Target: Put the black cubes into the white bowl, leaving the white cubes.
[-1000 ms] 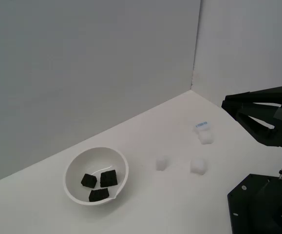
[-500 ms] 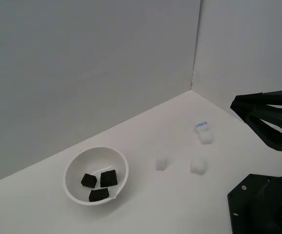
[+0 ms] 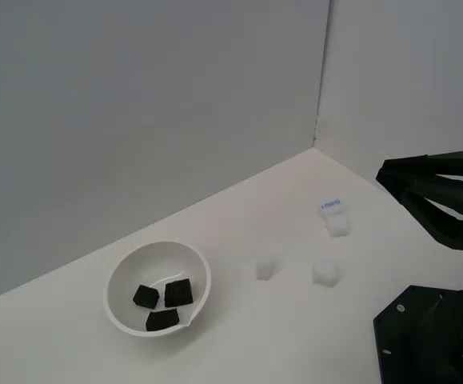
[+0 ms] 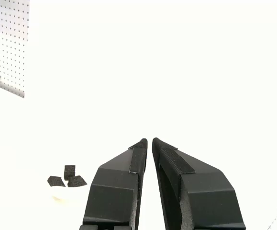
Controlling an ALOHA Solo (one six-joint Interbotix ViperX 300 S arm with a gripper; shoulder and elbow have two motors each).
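Three black cubes (image 3: 177, 292) lie together inside the white bowl (image 3: 159, 256) at the exterior view's lower left. The wrist view shows the same black cubes (image 4: 70, 171) in the washed-out bowl (image 4: 61, 195). Three white cubes rest on the table to the bowl's right: one (image 3: 267, 268) nearest it, one (image 3: 325, 274) further right, and one (image 3: 337, 226) behind with a blue mark. My gripper (image 3: 381, 172) hangs in the air at the exterior view's right edge, well away from the cubes. In the wrist view my gripper (image 4: 149, 140) is shut, tips together and holding nothing.
The arm's black base (image 3: 431, 336) fills the exterior view's lower right corner. Grey walls (image 3: 175, 104) meet in a corner behind the white table (image 3: 295, 336). A pegboard panel (image 4: 6, 43) shows in the wrist view.
The gripper has drawn back toward the exterior view's right edge, mostly in the first half second. The cubes and the bowl have stayed put.
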